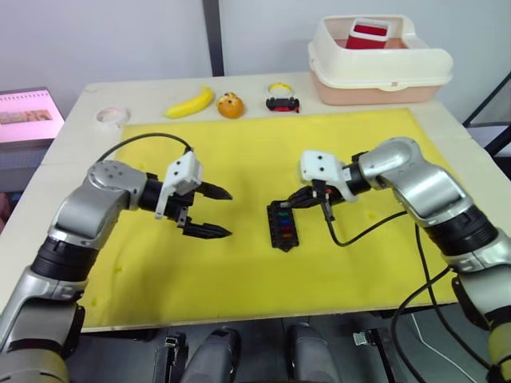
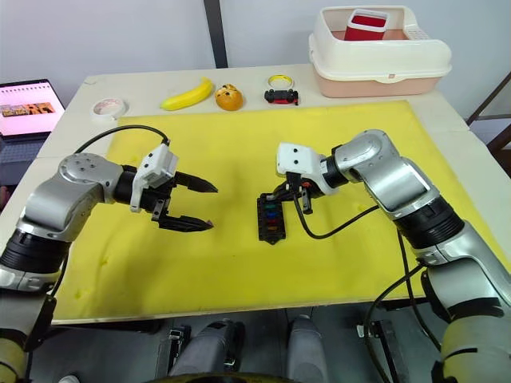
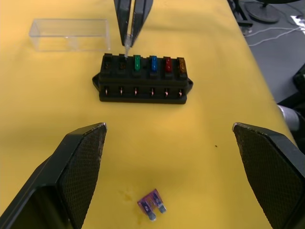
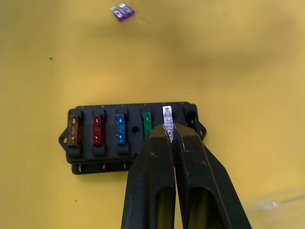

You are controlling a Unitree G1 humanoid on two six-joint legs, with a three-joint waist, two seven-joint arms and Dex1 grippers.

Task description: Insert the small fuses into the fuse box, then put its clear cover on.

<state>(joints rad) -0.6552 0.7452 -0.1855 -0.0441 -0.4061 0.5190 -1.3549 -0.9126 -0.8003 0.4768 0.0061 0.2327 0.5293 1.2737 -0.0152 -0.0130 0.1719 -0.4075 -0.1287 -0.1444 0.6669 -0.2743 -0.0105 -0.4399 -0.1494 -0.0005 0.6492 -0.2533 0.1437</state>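
Note:
The black fuse box [image 1: 281, 226] lies on the yellow mat [image 1: 160, 271] in front of me. Green, blue, red and orange fuses [image 3: 153, 63] stand in its slots. My right gripper [image 4: 171, 131] is shut on a grey fuse [image 4: 167, 117], held at the slot beside the green one; the end slot past it is bare. A purple fuse [image 3: 152, 205] lies loose on the mat between the box and my left gripper [image 1: 230, 213], which hangs open and holds nothing. The clear cover [image 3: 69, 34] rests on the mat beyond the box, on its right-arm side.
Along the table's back edge are a tape roll [image 1: 112, 116], a banana [image 1: 192, 102], an orange [image 1: 230, 105] and a black-and-red toy car [image 1: 283, 104]. A cream tub [image 1: 375, 60] holding a red container stands at the back right. A lit screen [image 1: 28, 112] sits at the left.

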